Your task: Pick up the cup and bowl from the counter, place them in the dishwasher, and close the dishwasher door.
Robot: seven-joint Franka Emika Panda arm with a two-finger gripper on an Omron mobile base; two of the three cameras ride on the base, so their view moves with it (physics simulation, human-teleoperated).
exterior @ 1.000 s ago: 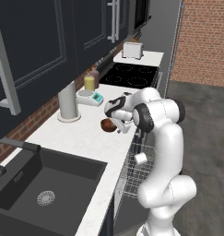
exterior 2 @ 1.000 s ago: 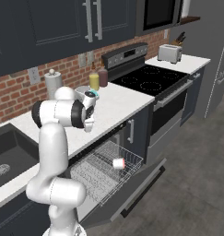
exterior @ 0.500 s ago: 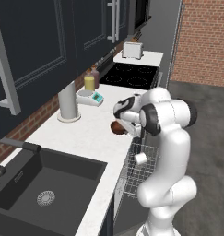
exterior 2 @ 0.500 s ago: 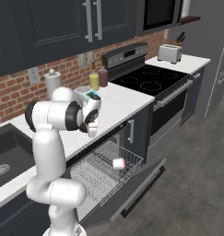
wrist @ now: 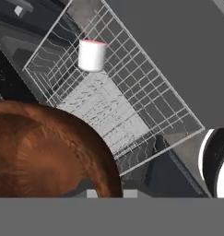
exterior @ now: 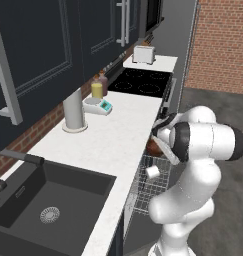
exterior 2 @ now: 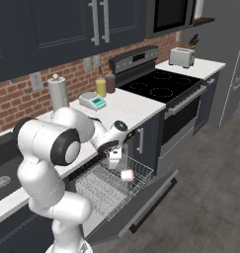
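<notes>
My gripper (exterior: 158, 139) is shut on the rim of the dark-brown bowl (exterior: 154, 147), which hangs just past the front edge of the white counter (exterior: 113, 135). In the hand view the bowl (wrist: 44, 152) covers the lower left, above the dishwasher's pulled-out white wire rack (wrist: 132, 92). The white cup (wrist: 91, 55) with its reddish inside lies on its side in that rack (exterior 2: 109, 188); the cup (exterior 2: 126, 174) is below and right of the gripper (exterior 2: 113, 149). The dishwasher door (exterior 2: 143, 205) hangs open and folded down.
A grey paper-towel roll (exterior: 74, 111), a yellow jar (exterior: 97, 89) and a small teal-faced scale (exterior: 99, 105) stand at the back of the counter. The dark sink (exterior: 48, 200) lies to the left, the black stove (exterior: 143, 82) and a toaster (exterior: 144, 54) farther along.
The jaws closed on the bowl on the counter. The arm then carried it off the counter's front edge to above the open rack.
</notes>
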